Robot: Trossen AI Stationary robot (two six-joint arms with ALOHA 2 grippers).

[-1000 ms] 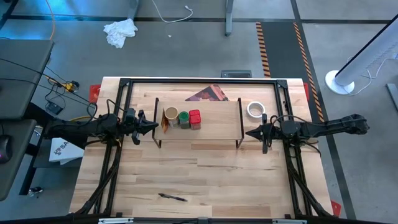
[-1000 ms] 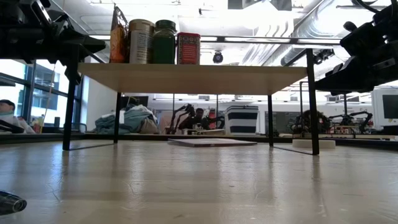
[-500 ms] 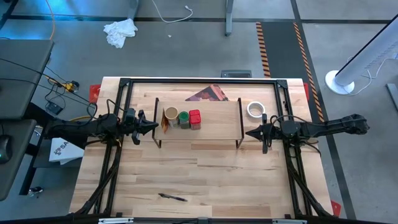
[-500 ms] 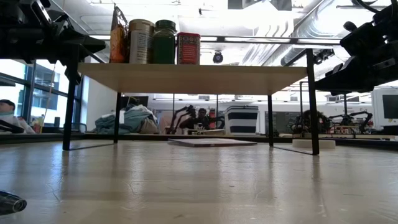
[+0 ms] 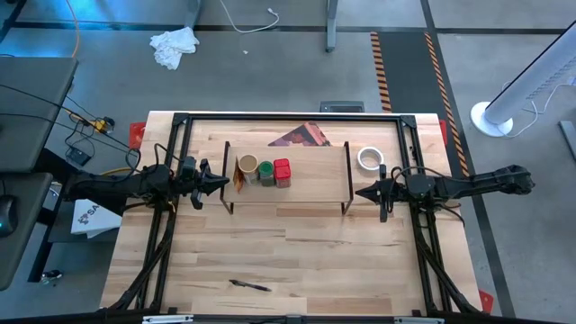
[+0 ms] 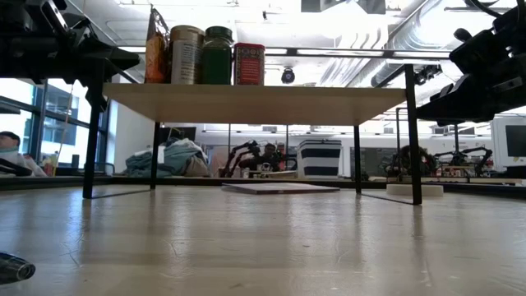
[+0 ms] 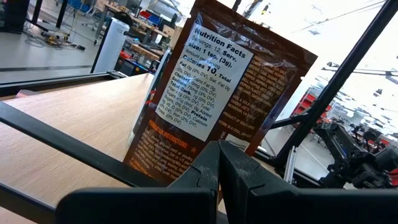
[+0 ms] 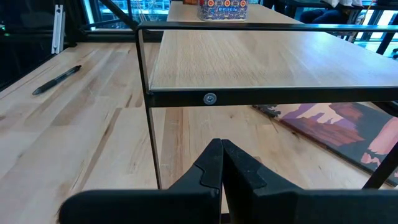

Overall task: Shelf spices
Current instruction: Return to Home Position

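Pale wood counter (image 5: 270,261) bears the shelf (image 5: 315,175) with four spices (image 5: 264,171) at its left end; left claw (image 5: 223,184) and right claw (image 5: 360,192), pinched empty off the shelf's ends, likely just retract home.

A robotics lab is indicated: a concrete floor (image 5: 270,81) marked with striped hazard tape (image 5: 379,58), exposed ceiling ducts (image 6: 403,49), and further robot arms (image 6: 246,154) seen on background benches.
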